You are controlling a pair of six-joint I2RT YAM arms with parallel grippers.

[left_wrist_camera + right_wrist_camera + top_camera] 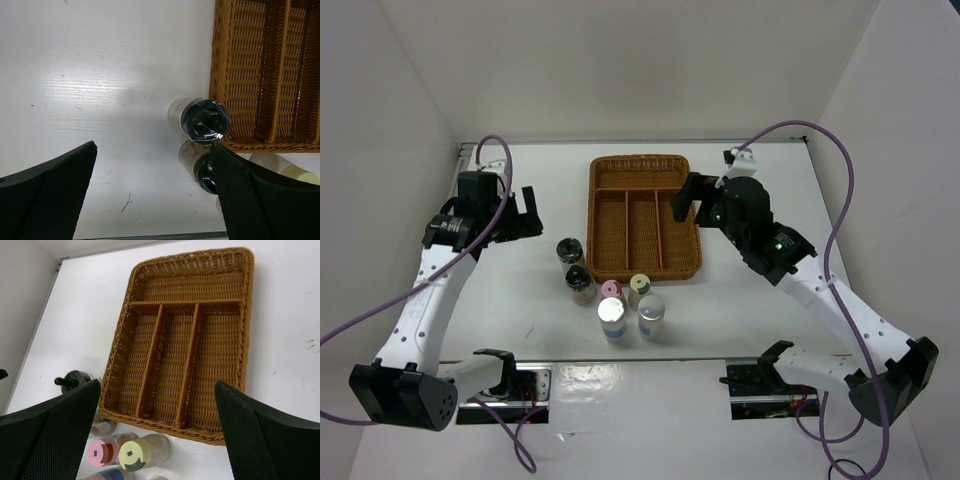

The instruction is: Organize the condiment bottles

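Top external: both grippers empty, fingers spread; left gripper (528, 213) sits left of the black-cap pair, right gripper (683, 201) over the right edge of the wicker tray (640, 160). All six condiment bottles (611, 290) stand upright on the table (520, 300), clustered at the tray's near-left corner, none in it. Likely next: left takes the far black-cap jar (204, 119). Come in from the left, straddle the clear body below the cap, keep off the tray wall and the near black-cap jar (202, 172); those two may be touching, view's unclear. Clear bodies; caps black, pink, pale yellow, two wider silver-white.
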